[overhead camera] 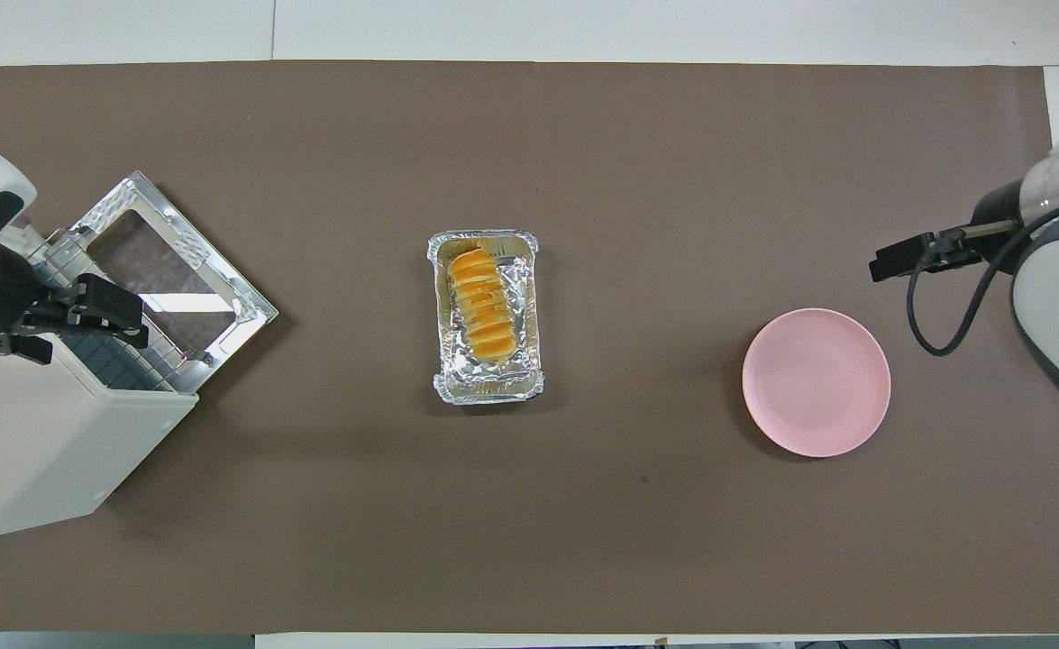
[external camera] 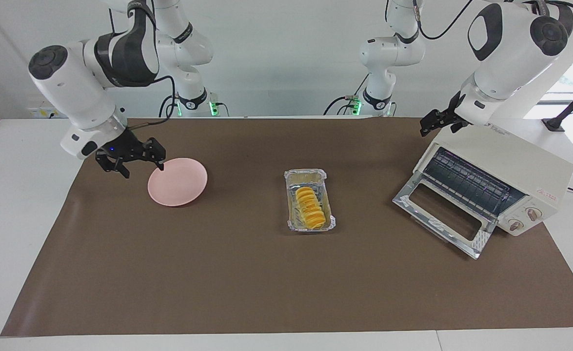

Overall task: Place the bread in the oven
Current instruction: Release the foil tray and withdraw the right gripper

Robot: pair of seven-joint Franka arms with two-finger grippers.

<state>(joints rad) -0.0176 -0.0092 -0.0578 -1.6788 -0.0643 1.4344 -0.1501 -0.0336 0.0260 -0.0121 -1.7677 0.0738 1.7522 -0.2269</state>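
Both claws are spread and hold nothing: the right claw [external camera: 135,163] hangs over the surface [external camera: 247,273] beside the pink plate [external camera: 177,182], and the left claw [external camera: 440,122] waits above the oven [external camera: 505,170]. That oven's door [external camera: 444,214] is already down, so the opening step looks done. The bread [external camera: 309,208] lies in the foil tray [external camera: 310,174] mid-surface, well apart from the oven; by this judgement, grasping, carrying and placing all remain.
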